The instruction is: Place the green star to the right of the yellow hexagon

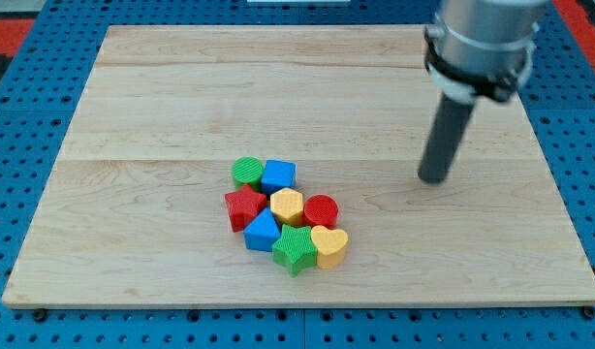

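Observation:
The green star (295, 249) lies at the bottom of a tight cluster of blocks near the board's middle. The yellow hexagon (287, 206) sits just above it, in the cluster's centre. The star touches a yellow heart (328, 245) on its right and a blue triangular block (263, 232) on its left. A red cylinder (321, 210) is directly right of the hexagon. My tip (433, 178) stands on the board well to the right of the cluster, apart from every block.
A red star (244, 206), a green cylinder (247, 173) and a blue cube (278, 176) make up the cluster's left and top. The wooden board (162, 97) rests on a blue pegboard (26, 107).

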You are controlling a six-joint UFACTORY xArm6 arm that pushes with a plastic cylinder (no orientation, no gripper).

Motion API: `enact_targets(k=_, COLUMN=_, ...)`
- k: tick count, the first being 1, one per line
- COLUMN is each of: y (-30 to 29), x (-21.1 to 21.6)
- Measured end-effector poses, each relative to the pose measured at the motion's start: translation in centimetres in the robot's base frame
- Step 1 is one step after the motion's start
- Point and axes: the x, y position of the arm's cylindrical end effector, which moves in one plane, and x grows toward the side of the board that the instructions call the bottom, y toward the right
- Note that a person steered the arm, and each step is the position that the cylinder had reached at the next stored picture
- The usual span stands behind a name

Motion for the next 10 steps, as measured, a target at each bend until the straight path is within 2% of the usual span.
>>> enact_targets(k=1, y=0.3, x=6.9)
enact_targets(k=2, y=0.0, x=11.8)
enact_targets(k=3, y=-2.4, x=11.9)
enact_targets(k=5, y=-23.0, x=11.9)
enact_targets(k=6, y=-23.5, x=9.6)
enact_targets(k=8, y=-15.0, x=9.5)
enact_targets(k=10, y=-11.3, x=9.2)
